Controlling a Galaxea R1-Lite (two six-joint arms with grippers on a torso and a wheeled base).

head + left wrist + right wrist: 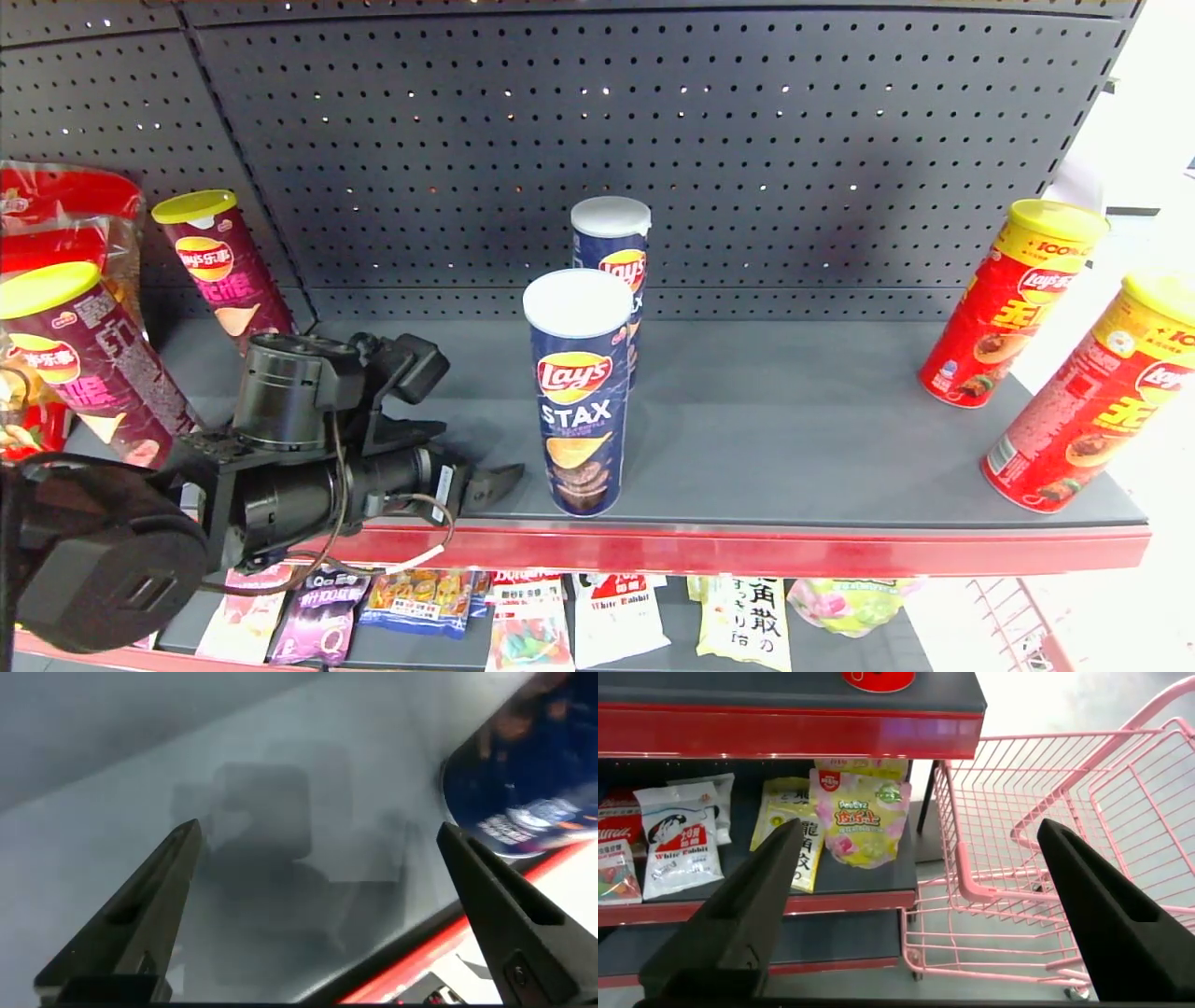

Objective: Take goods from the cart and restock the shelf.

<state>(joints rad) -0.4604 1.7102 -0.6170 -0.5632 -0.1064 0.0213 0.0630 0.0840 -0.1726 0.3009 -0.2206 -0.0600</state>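
Two dark blue chip cans with white lids stand upright mid-shelf, the front can (579,392) near the red shelf edge (794,551) and the rear can (611,261) behind it. My left gripper (492,481) hovers low over the shelf floor just left of the front can, open and holding nothing. In the left wrist view the left gripper (318,831) has spread fingers with the blue can (523,784) beyond one fingertip. My right gripper (920,826) is open and holds nothing, down below the shelf, facing the pink wire cart (1046,859).
Purple cans (219,266) and snack bags crowd the shelf's left end. Two red cans (1013,303) lean at the right end. Bare shelf floor (794,420) lies between the blue and red cans. Snack bags (854,812) fill the lower shelf.
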